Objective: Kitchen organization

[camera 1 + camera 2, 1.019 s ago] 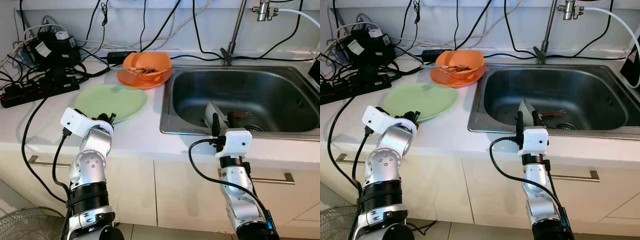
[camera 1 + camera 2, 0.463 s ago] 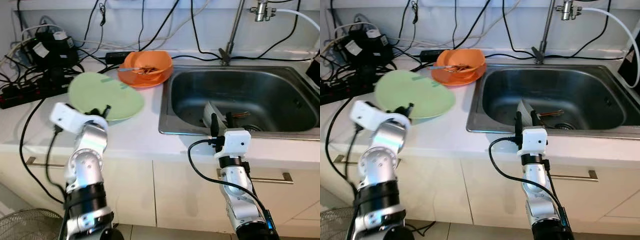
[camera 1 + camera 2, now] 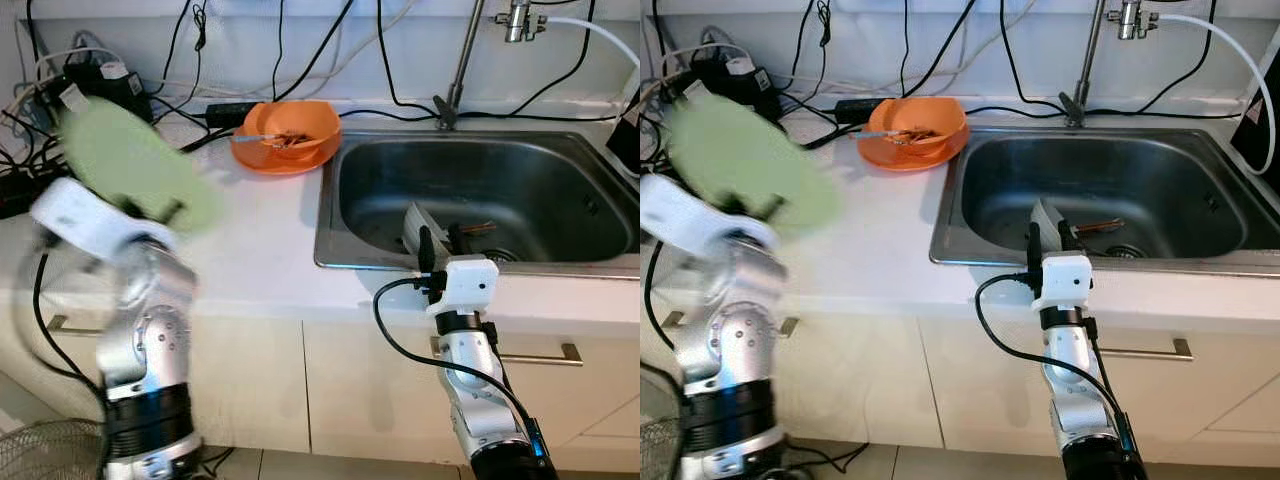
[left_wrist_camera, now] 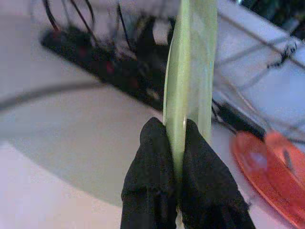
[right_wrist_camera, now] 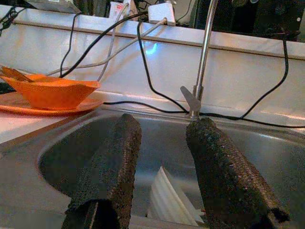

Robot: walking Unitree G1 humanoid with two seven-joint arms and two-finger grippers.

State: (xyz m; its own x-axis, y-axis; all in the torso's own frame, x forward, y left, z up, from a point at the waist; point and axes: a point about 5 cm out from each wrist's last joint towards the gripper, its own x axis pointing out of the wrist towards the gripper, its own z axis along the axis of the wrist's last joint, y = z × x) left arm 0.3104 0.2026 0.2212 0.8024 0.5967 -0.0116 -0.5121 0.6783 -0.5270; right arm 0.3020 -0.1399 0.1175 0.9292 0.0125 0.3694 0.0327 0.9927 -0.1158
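Note:
My left gripper [image 3: 168,214] is shut on the rim of a pale green plate [image 3: 125,160], held up off the white counter [image 3: 260,250] and blurred by motion. In the left wrist view the plate [image 4: 190,62] stands edge-on between the two black fingers [image 4: 152,181]. An orange bowl [image 3: 290,128] on an orange plate sits at the back of the counter, beside the steel sink [image 3: 560,195]. My right gripper [image 3: 438,240] stands open at the sink's front rim. White dishes [image 5: 169,198] lean inside the basin in front of it.
A black power strip and a tangle of cables [image 3: 60,90] crowd the back left of the counter. The tap [image 3: 465,50] rises behind the sink. Cabinet fronts with handles [image 3: 560,352] lie below the counter. A fan grille [image 3: 45,450] stands on the floor at the left.
My left gripper has lifted the green plate off the counter, tilted it up and swung it to the left. The right arm has stayed put.

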